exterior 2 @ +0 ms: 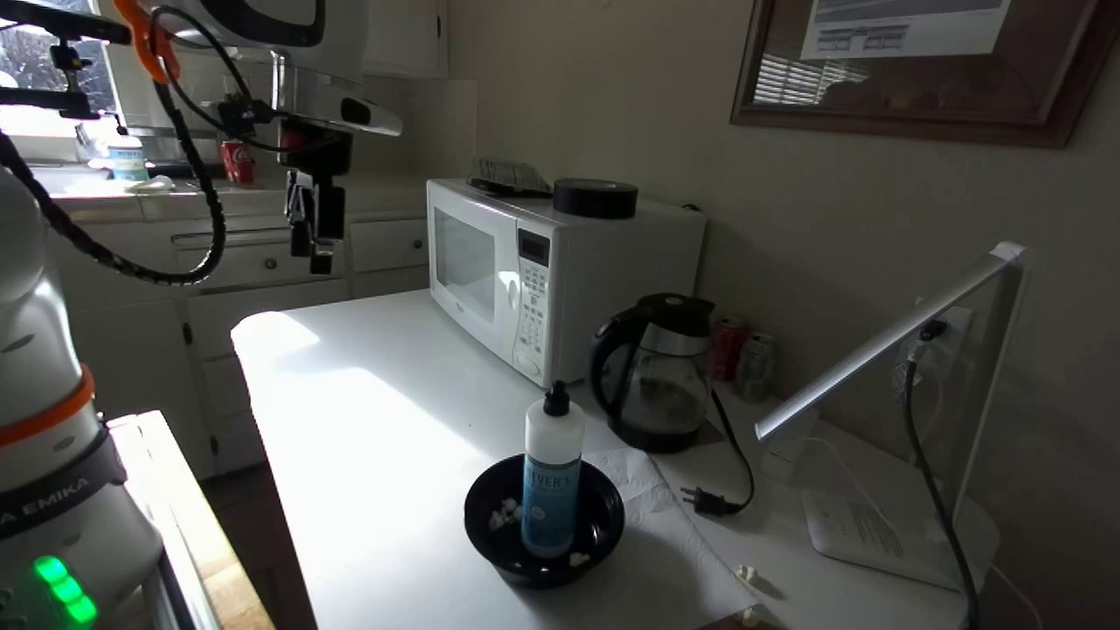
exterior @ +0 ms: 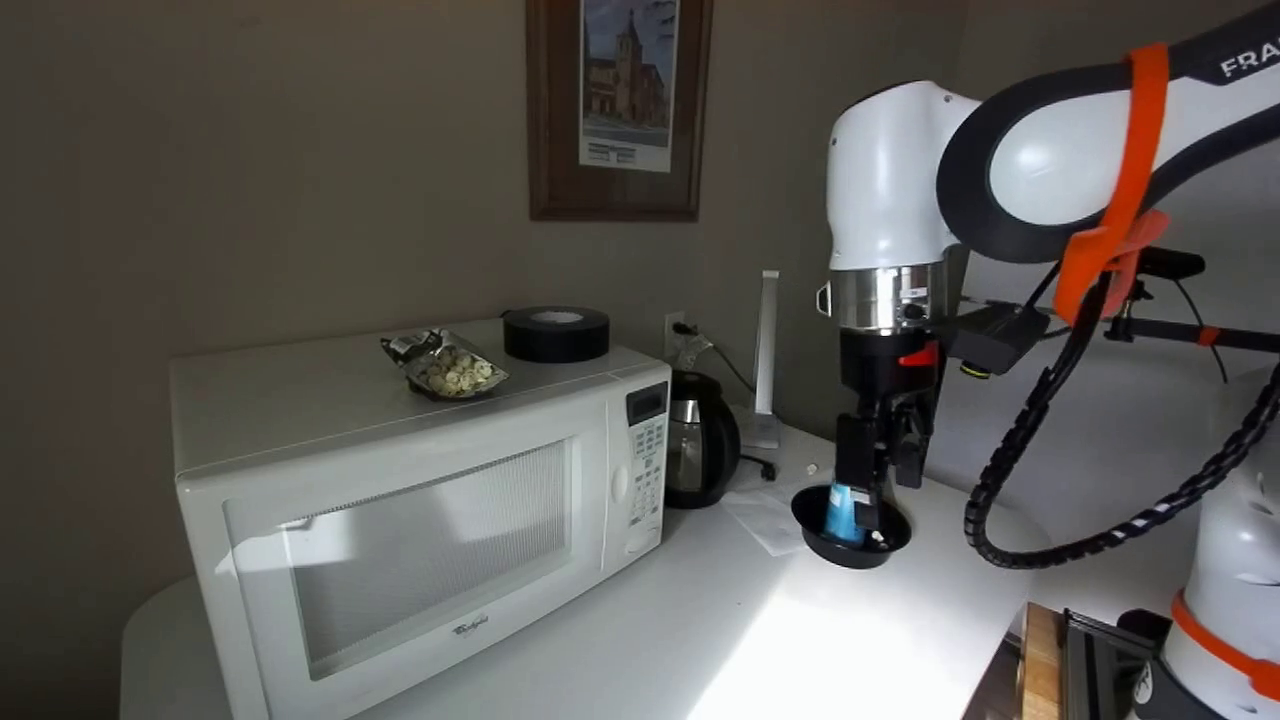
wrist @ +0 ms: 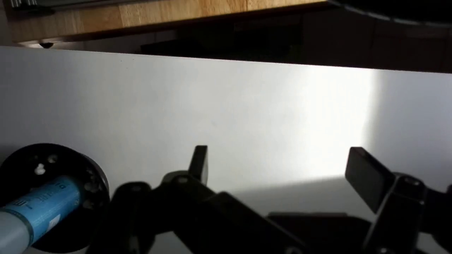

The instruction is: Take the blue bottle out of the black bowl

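Note:
The blue bottle [exterior 2: 551, 503] stands upright in the black bowl [exterior 2: 544, 574] on the white table. It has a pale upper part and a black cap. The bottle [exterior: 844, 514] and bowl [exterior: 850, 556] also show in an exterior view where my gripper [exterior: 884, 497] hides the bottle's top. In the wrist view the bottle [wrist: 53, 206] and bowl [wrist: 76, 231] lie at the lower left, outside my jaws. My gripper [wrist: 279, 158] is open and empty, fingers wide apart. In an exterior view the gripper [exterior 2: 312, 254] hangs above the table, apart from the bottle.
A white microwave [exterior: 430, 540] carries a snack bag [exterior: 455, 368] and a black tape roll [exterior: 556, 334]. A dark kettle [exterior 2: 663, 385] stands near the bowl, with a plug [exterior 2: 710, 501] and a lamp [exterior 2: 892, 341] beyond. White paper [exterior 2: 665, 542] and popcorn bits lie around the bowl.

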`<move>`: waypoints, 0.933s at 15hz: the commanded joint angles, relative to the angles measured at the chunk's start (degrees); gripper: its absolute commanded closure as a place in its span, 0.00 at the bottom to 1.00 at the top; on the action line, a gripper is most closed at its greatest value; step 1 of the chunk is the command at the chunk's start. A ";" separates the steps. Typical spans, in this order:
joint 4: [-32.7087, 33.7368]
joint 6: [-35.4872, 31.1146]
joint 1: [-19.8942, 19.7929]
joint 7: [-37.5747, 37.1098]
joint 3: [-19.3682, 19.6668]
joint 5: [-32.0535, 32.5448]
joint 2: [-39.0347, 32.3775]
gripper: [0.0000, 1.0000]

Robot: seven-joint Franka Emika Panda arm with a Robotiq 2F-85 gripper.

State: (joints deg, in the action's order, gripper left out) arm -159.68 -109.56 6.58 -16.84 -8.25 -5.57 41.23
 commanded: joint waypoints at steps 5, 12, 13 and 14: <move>1.59 5.42 -5.72 0.28 1.89 0.07 3.88 0.00; 1.58 5.39 -5.29 0.17 1.27 0.11 3.29 0.00; 1.58 5.39 -5.29 0.17 1.27 0.11 3.29 0.00; 2.40 4.93 -5.66 -0.12 1.89 -0.54 3.36 0.00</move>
State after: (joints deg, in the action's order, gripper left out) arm -158.17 -104.28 1.68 -16.92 -6.65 -5.26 44.50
